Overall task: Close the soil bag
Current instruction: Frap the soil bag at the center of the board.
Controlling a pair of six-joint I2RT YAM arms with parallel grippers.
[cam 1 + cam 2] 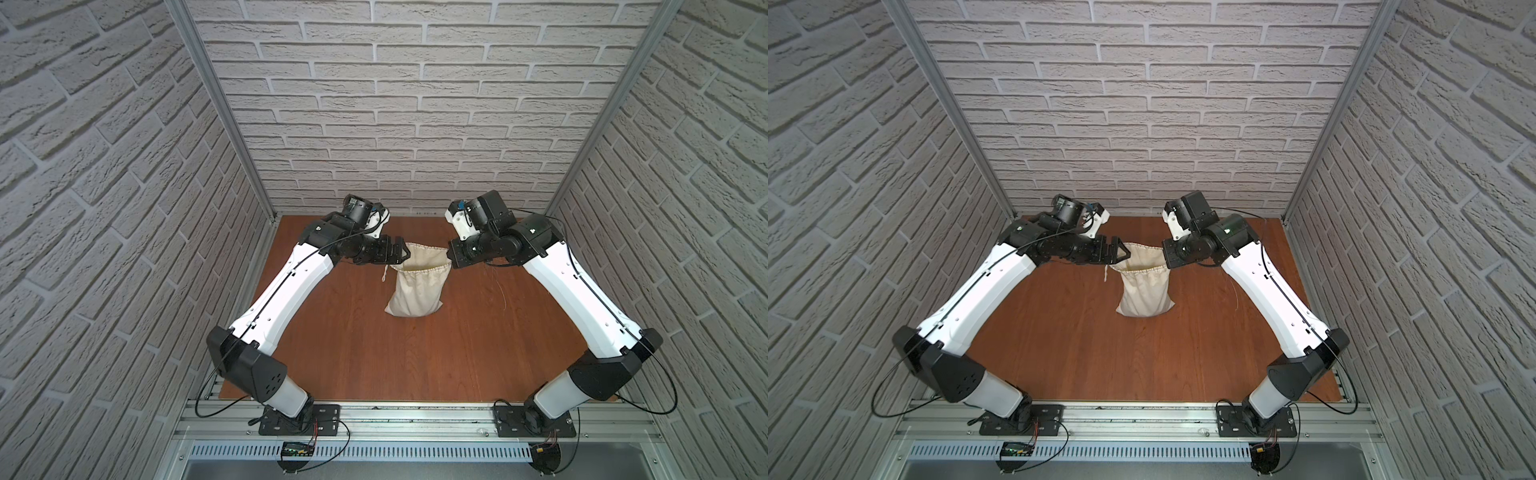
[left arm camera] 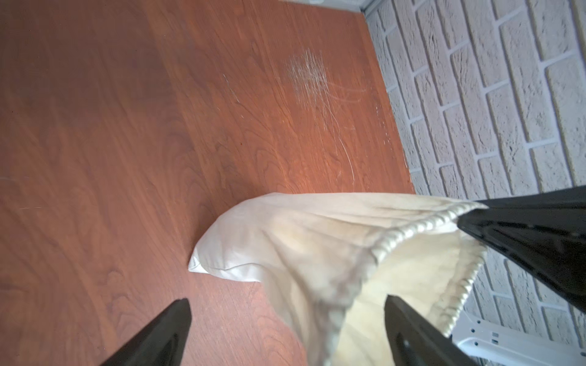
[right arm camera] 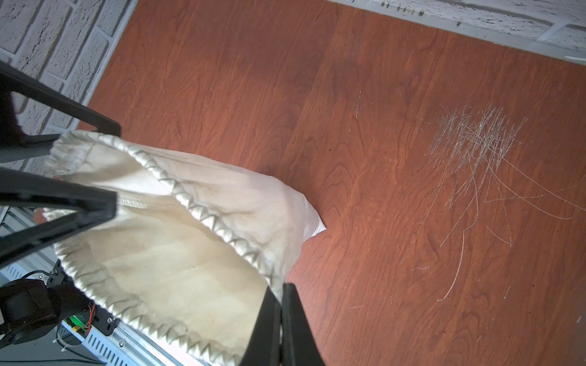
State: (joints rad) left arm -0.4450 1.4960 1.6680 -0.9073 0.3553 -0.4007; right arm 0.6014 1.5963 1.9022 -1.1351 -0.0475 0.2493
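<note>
Jaws of the left gripper [image 1: 404, 251] are standing wide apart at the 9 o'clock corner of the mouth of the soil bag [image 1: 415, 295]. The gathered hem [image 1: 419, 270] is passing between them, but they are not pinching it. Toward 7 o'clock from this gripper, one thin cord [image 1: 385, 275] is hanging down from the hem.

The bag is sitting in the middle of the table [image 1: 353, 357]. Its long axis is running from 12 to 6 o'clock, with the bottom resting on the wood at 6 and the mouth lifted and gaping at 12.

At the 3 o'clock corner the right gripper [image 1: 449, 252] is squeezing the hem, fully closed on the cloth.

The left arm is lying nearer to the cord, so the coming pull is probably falling to it, toward 9 o'clock.

Counting: one bag, one visible cord, two grippers.
</note>
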